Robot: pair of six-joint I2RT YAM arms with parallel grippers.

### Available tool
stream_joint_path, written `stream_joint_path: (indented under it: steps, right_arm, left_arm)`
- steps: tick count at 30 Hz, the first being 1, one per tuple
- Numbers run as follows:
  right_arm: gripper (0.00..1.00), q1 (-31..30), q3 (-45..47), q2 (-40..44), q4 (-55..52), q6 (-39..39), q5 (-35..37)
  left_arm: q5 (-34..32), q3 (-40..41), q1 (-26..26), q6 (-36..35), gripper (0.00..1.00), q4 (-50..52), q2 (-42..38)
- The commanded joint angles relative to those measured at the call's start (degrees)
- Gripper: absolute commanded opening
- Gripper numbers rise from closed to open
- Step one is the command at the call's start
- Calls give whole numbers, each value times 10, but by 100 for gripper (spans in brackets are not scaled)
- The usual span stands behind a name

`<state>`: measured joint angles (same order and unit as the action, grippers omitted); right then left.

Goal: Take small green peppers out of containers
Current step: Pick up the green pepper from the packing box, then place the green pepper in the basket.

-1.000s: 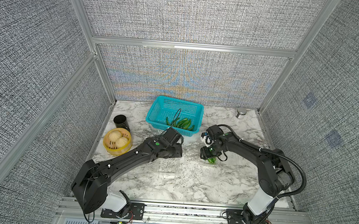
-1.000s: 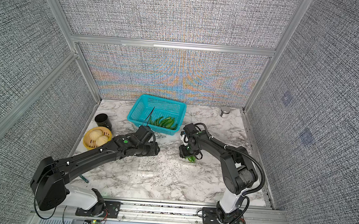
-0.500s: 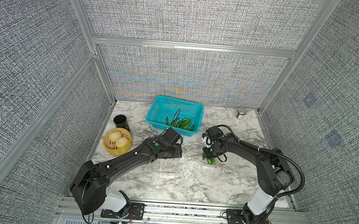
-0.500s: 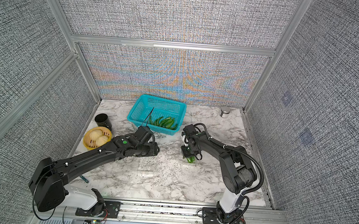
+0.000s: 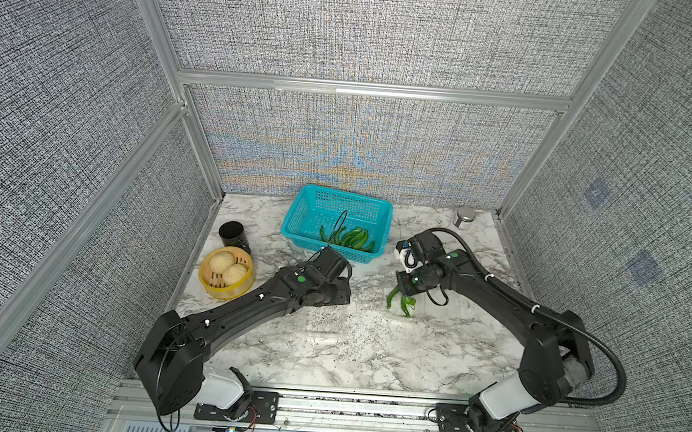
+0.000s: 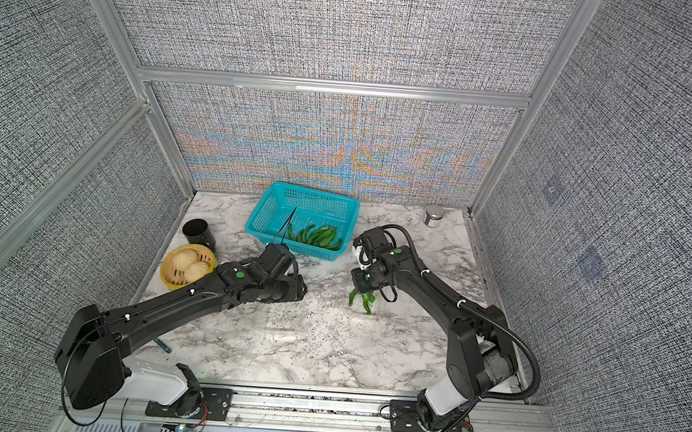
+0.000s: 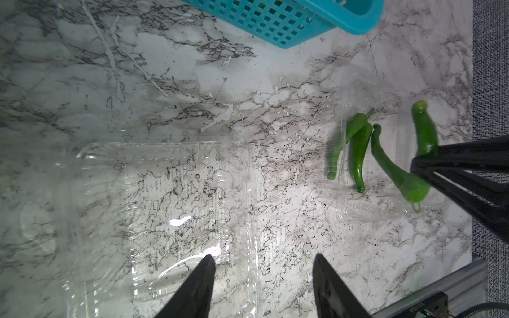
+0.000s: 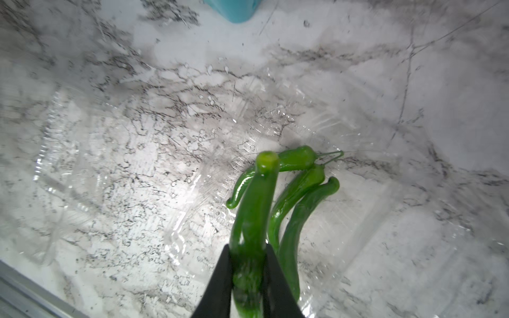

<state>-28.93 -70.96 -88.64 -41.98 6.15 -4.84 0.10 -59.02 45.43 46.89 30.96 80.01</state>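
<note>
Left hand (image 7: 262,257): wide, empty, above empty clear container (image 7: 165,179). Right hand (image 8: 248,249): clamped on one pepper (image 8: 259,198). Beneath it: three peppers (image 8: 300,203) in second clear container (image 8: 366,220). Beyond both hands: teal basket (image 5: 336,208) holding more peppers (image 5: 349,238).

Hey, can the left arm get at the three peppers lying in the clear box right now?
Probably not yet. The right end effector, shut on a fourth pepper, sits close over those three peppers in the clear box; the left end effector is open over the empty box.
</note>
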Motion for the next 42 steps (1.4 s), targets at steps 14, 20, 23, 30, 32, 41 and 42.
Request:
stream_joint_path:
  steps: [14, 20, 23, 30, 32, 41, 42]
  right_arm:
    - [17, 13, -217, -40, 97, 43, -77]
    - [17, 18, -336, -190, 216, 94, -115]
    - [17, 18, -392, -272, 249, 101, -132]
    - [17, 16, -455, -417, 285, 104, -117]
    - [17, 14, -468, -445, 279, 107, -117]
    - [42, -1, -508, -489, 206, 87, -88]
    - [46, -2, -514, -489, 192, 80, -82]
  left_arm:
    - [-9, -8, -1, -12, 58, 14, -11]
    - [-15, -6, -1, -14, 58, 25, -15]
    - [-15, -3, -1, -13, 58, 25, -19]
    - [-10, 1, -1, -11, 58, 22, -17]
    - [-10, 1, 0, -11, 58, 22, -17]
    - [0, -4, -1, -8, 58, 10, -3]
    - [1, -4, -1, -8, 58, 8, -2]
